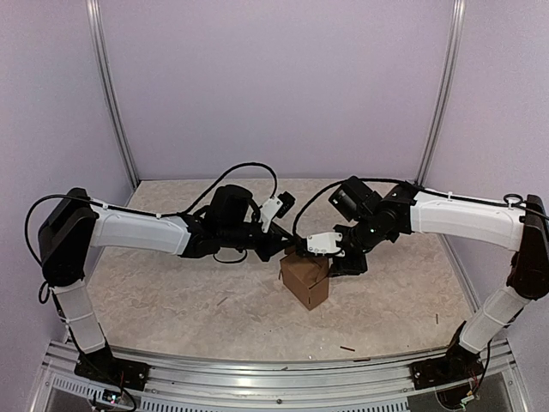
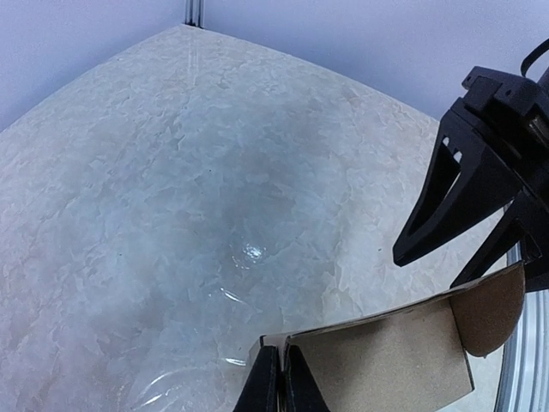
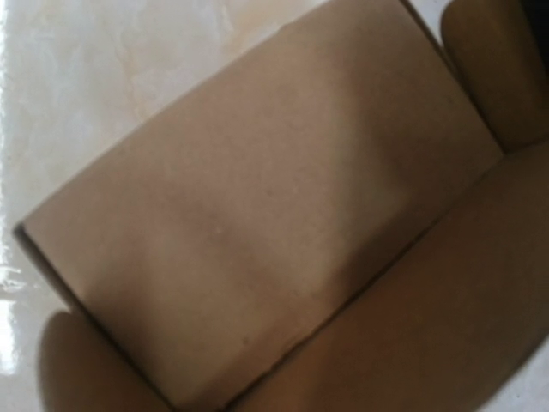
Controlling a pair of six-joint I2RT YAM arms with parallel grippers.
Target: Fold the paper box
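while the paper box (image 1: 304,279) stands upright on the surface (image 1: 171,292), my left gripper (image 2: 280,354) is pressed together, pinching the box's top left edge; my right gripper (image 2: 426,270) hangs spread just beside the box's top right.

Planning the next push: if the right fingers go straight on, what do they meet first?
The box: its cardboard fills the right wrist view, so the right fingers should meet a panel almost at once; depth is unclear.
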